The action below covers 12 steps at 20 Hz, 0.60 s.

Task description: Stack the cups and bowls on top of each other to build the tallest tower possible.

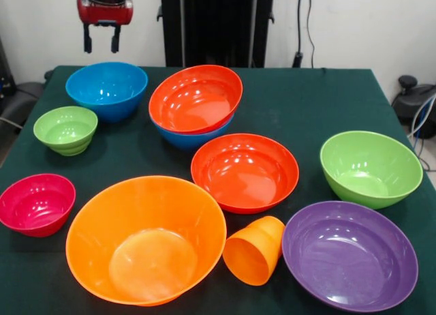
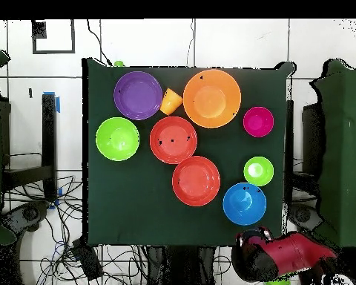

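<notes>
You see no brand, label or writing on anything. The gripper (image 1: pixel 101 39) hangs empty above the counter's (image 1: pixel 306 103) far corner, fingers (image 1: pixel 88 38) apart, just behind the blue bowl (image 1: pixel 107 89). One red-orange bowl (image 1: pixel 196 97) sits nested in a second blue bowl (image 1: pixel 191 138). The cup (image 1: pixel 255 249) lies tipped between the orange bowl (image 1: pixel 146 238) and purple bowl (image 1: pixel 349 254).

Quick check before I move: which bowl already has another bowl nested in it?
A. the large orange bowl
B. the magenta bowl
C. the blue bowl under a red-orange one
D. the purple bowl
C: a red-orange bowl sits tilted inside a blue bowl, whose rim shows beneath it; the purple bowl, large orange bowl and magenta bowl hold nothing.
</notes>
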Tool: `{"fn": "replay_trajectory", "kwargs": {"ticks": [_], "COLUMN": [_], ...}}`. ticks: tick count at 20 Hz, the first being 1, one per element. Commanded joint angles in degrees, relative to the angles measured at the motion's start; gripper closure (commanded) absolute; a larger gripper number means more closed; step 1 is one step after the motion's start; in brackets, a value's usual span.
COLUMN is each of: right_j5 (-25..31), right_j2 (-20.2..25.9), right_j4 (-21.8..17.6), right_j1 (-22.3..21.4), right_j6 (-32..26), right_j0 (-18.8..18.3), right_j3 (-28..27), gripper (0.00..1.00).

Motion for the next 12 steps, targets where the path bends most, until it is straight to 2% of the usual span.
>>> {"fn": "replay_trajectory", "kwargs": {"ticks": [1,3,5,9,12], "right_j5": [10.9,11.2,9.1,2.4,2.5], "right_j2": [6.6,7.3,8.9,15.9,20.3], "right_j4": [4.0,4.3,4.2,6.2,8.0], "right_j1": [1.7,1.6,1.3,1.5,1.4], "right_j6": [-16.5,-16.3,-14.9,-13.2,-14.9], "right_j0": [2.4,2.4,1.8,-4.2,-8.2], "right_j3": [0.8,0.7,1.0,4.1,5.7], "gripper": [0.0,0.0,0.0,0.0,0.0]}}
